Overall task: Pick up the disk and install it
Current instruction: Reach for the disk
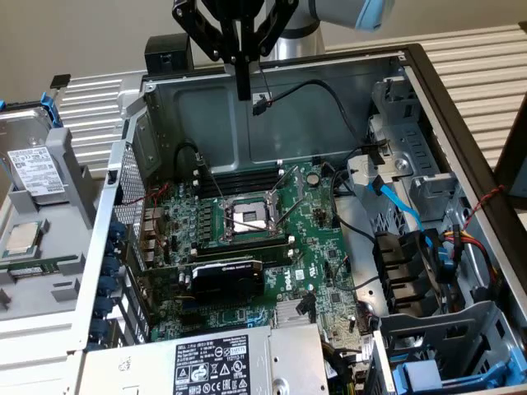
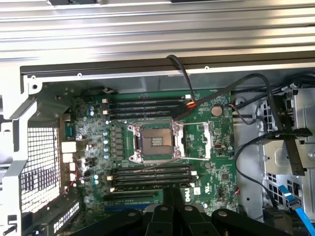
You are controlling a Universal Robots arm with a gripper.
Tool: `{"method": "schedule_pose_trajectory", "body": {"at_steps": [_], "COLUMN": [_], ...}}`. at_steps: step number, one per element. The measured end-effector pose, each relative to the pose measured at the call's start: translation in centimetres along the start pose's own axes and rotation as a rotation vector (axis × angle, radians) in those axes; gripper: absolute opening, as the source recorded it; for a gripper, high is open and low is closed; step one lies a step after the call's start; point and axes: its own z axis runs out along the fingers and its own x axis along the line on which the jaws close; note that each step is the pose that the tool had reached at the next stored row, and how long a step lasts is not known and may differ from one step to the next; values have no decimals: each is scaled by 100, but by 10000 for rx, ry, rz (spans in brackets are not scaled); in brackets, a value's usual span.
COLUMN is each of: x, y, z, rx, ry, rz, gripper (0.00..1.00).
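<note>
- Your claw [image 1: 244,89] is clenched and empty, hanging above the open computer case [image 1: 288,123].
- The disk [image 1: 37,169] sits outside the case at the exterior view's left, well apart from your claw.

A plain, pale beige wall [image 1: 82,33] closes the scene behind a counter [image 1: 486,62] of light ribbed slats, seen on the exterior view's left and right of an open computer case [image 1: 206,115]. A dark panel [image 1: 517,156] cuts in at the exterior view's right edge. Soft, even light falls throughout, leaving no hard shadows on the slats.
</note>
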Motion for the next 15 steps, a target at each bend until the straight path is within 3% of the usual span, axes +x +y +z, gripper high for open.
{"method": "schedule_pose_trajectory", "body": {"at_steps": [4, 7, 13, 15], "x": [21, 96, 337, 474], "y": [8, 5, -12, -21], "z": [-14, -17, -22, -25], "rx": [19, 25, 24, 25], "ry": [-3, -2, -2, -2], "rz": [-2, -1, -2, -1], "gripper": [11, 11, 11, 11]}}
